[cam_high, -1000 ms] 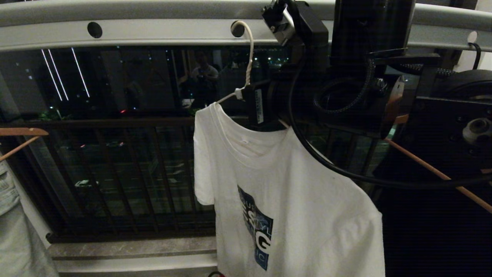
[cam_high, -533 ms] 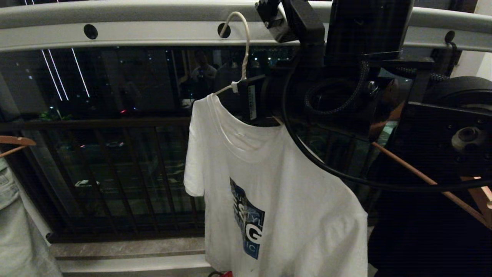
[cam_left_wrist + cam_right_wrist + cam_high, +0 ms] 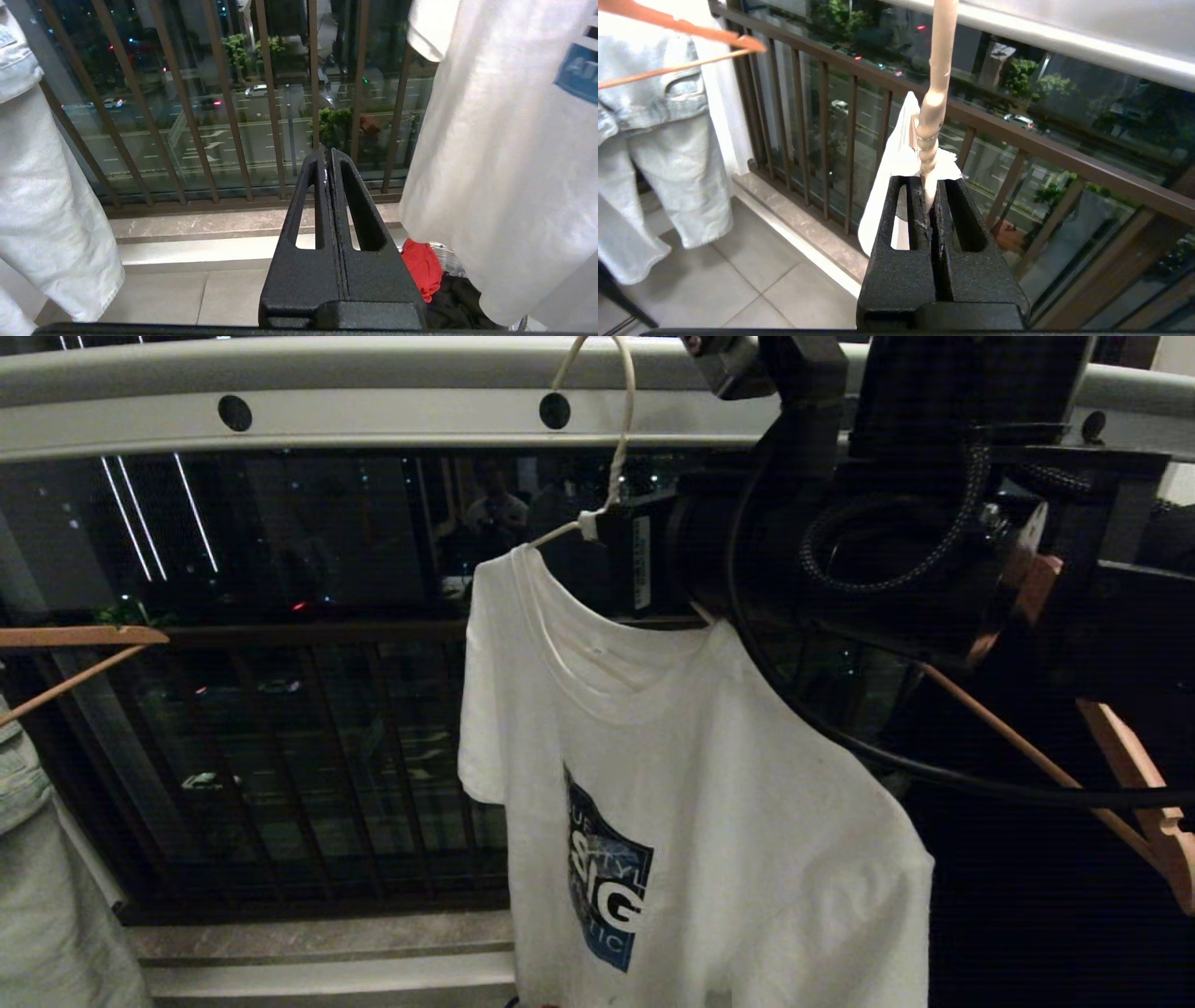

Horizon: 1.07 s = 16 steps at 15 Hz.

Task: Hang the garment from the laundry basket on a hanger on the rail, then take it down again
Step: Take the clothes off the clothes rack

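Head view shows the white short-sleeved T-shirt (image 3: 709,784) with its blue-and-dark chest graphic draped on the thin white wire hanger (image 3: 607,476), whose hook curves up in front of the long pale grey metal rail (image 3: 373,406) with its row of round dark holes; whether the hook bears on the rail cannot be told from here. The right gripper (image 3: 930,196) is up beside the shirt's collar, its black fingers (image 3: 915,205) clamped tight on the hanger's twisted neck, as the right wrist view makes plain. The left gripper (image 3: 328,161) hangs low before the dark balcony railing (image 3: 224,116), its jaws pressed together on nothing. Beside it, below the shirt's hem, lie a red cloth (image 3: 423,266) and a black garment (image 3: 455,303). Pale denim trousers (image 3: 668,154) hang from a brown wooden hanger (image 3: 75,649) on the robot's left, and another wooden hanger (image 3: 1134,775) shows behind the right arm.
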### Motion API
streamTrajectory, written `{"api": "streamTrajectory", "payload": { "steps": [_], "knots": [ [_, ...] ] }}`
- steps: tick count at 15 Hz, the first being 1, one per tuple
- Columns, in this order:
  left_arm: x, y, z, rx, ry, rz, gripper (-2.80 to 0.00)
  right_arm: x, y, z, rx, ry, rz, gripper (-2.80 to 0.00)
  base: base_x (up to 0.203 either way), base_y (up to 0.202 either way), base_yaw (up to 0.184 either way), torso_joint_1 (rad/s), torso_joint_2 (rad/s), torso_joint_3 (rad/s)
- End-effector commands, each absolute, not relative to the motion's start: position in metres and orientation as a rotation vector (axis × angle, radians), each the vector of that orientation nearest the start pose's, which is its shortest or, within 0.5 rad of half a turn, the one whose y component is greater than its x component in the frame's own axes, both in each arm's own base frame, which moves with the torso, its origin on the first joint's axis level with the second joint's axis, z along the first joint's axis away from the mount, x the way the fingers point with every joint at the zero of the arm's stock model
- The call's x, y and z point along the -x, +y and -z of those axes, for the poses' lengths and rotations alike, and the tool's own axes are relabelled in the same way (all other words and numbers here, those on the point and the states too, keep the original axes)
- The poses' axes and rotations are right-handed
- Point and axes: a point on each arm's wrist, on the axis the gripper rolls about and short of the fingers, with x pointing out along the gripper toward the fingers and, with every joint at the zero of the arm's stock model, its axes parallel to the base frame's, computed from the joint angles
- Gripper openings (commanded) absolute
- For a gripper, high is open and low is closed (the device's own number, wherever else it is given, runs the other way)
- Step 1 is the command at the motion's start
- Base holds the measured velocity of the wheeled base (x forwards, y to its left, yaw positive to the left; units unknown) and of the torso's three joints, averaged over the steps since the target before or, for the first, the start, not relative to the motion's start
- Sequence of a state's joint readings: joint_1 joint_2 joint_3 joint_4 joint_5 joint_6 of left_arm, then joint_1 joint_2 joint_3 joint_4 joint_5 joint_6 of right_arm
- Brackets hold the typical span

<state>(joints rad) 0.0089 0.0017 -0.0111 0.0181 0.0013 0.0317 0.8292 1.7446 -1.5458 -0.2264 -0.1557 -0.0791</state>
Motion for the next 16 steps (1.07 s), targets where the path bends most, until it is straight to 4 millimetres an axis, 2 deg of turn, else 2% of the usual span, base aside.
{"api": "streamTrajectory", "payload": {
  "steps": [1,6,10,13,16],
  "knots": [
    [0.024,0.0,-0.077,-0.032,0.009,-0.011,-2.8,-0.217,0.236,-0.341,0.061,-0.055,-0.681,-2.8,0.0,0.0,0.0,0.0,0.0,0.0],
    [0.024,0.0,-0.077,-0.032,0.009,-0.011,-2.8,-0.202,0.223,-0.314,0.067,0.022,-0.698,-2.8,0.0,0.0,0.0,0.0,0.0,0.0],
    [0.024,0.0,-0.077,-0.032,0.009,-0.011,-2.8,-0.204,0.224,-0.275,0.054,0.05,-0.698,-2.8,0.0,0.0,0.0,0.0,0.0,0.0],
    [0.024,0.0,-0.077,-0.032,0.008,-0.011,-2.8,-0.223,0.229,-0.248,0.018,0.079,-0.682,-2.8,0.0,0.0,0.0,0.0,0.0,0.0],
    [0.024,0.0,-0.077,-0.032,0.009,-0.011,-2.8,-0.247,0.222,-0.232,0.017,0.109,-0.655,-2.8,0.0,0.0,0.0,0.0,0.0,0.0]
  ]
}}
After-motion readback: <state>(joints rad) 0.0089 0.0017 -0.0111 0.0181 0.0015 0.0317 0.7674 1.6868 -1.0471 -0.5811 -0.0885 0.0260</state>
